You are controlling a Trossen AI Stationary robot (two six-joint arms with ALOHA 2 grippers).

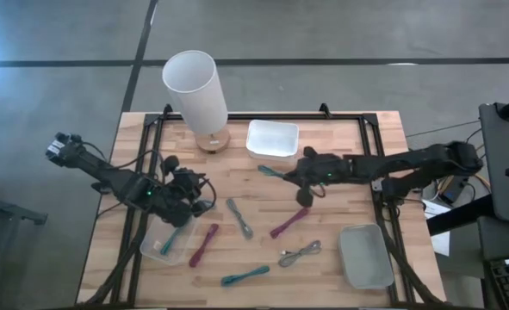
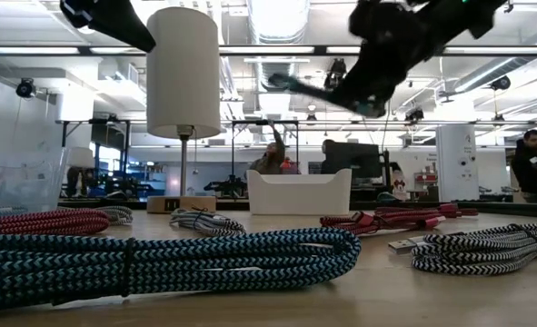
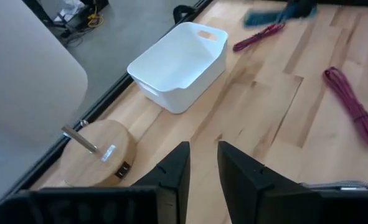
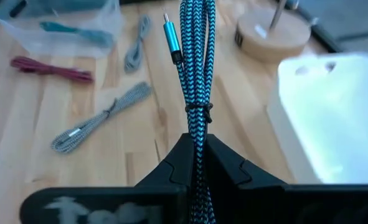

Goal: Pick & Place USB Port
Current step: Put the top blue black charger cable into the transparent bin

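Note:
My right gripper [image 4: 197, 140] is shut on a bundled blue braided USB cable [image 4: 195, 68] and hangs above the table's middle [image 1: 295, 175], close to the white bin [image 1: 273, 138]. The cable sticks out ahead of the fingers, its metal plug [image 4: 169, 34] at the far end. In the low view the cable [image 2: 291, 84] is high above the table. My left gripper [image 3: 202, 152] is open with nothing between its fingers. It hovers over the table's left side [image 1: 201, 196], near the lamp's wooden base [image 3: 99, 155]. My right gripper pinches the cable bundle between its two fingers just behind the bundle's tie [image 4: 196, 118]. The fingers lie along the cable. Several strands run side by side through the hold. The cable is lifted clear of the table and points forward and slightly up from the gripper.
A white lamp [image 1: 198, 90] stands at the far left. A clear container sits near the front left [image 1: 166, 243] and a grey bin near the front right [image 1: 364, 256]. Loose bundled cables lie between them: grey [image 1: 239, 217], magenta [image 1: 288, 222], maroon [image 1: 204, 244], teal [image 1: 245, 275], grey-white [image 1: 300, 253].

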